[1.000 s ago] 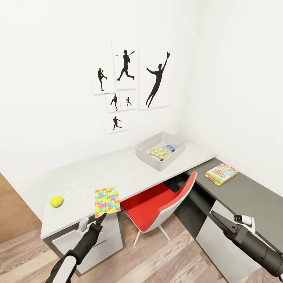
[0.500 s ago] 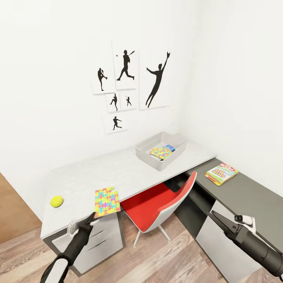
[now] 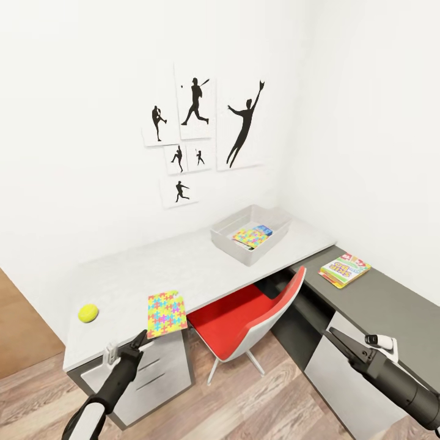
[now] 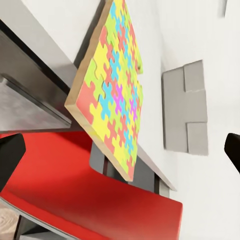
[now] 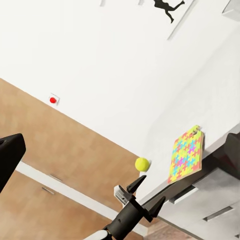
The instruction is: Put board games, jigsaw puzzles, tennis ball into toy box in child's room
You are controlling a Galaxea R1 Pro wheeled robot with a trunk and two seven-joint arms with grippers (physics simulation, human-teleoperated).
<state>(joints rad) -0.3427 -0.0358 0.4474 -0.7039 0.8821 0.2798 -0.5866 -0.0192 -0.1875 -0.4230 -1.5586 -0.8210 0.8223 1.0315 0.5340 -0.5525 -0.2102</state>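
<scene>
A jigsaw puzzle (image 3: 166, 313) lies on the pale grey table (image 3: 183, 269), overhanging its front edge. My left gripper (image 3: 139, 342) hovers open just below and in front of that edge, touching nothing. In the left wrist view the puzzle (image 4: 111, 95) sits between the spread fingertips (image 4: 11, 156). The tennis ball (image 3: 88, 313) rests near the table's left end. At the back right, the grey toy box (image 3: 227, 231) holds another puzzle (image 3: 249, 237) and a blue board game (image 3: 263, 230). A SKIP BO board game (image 3: 344, 269) lies on the dark lower section. My right gripper (image 3: 334, 336) hangs open, low on the right.
A red and white swivel chair (image 3: 250, 318) is tucked under the table between my arms. Grey drawers (image 3: 150, 373) stand below the puzzle. Silhouette pictures (image 3: 201, 128) hang on the wall. In the right wrist view, a red wall button (image 5: 53, 100) shows above wood panelling.
My left gripper has drawn back down and to the left, away from the puzzle's overhanging edge. The puzzle and the right arm have stayed in place.
</scene>
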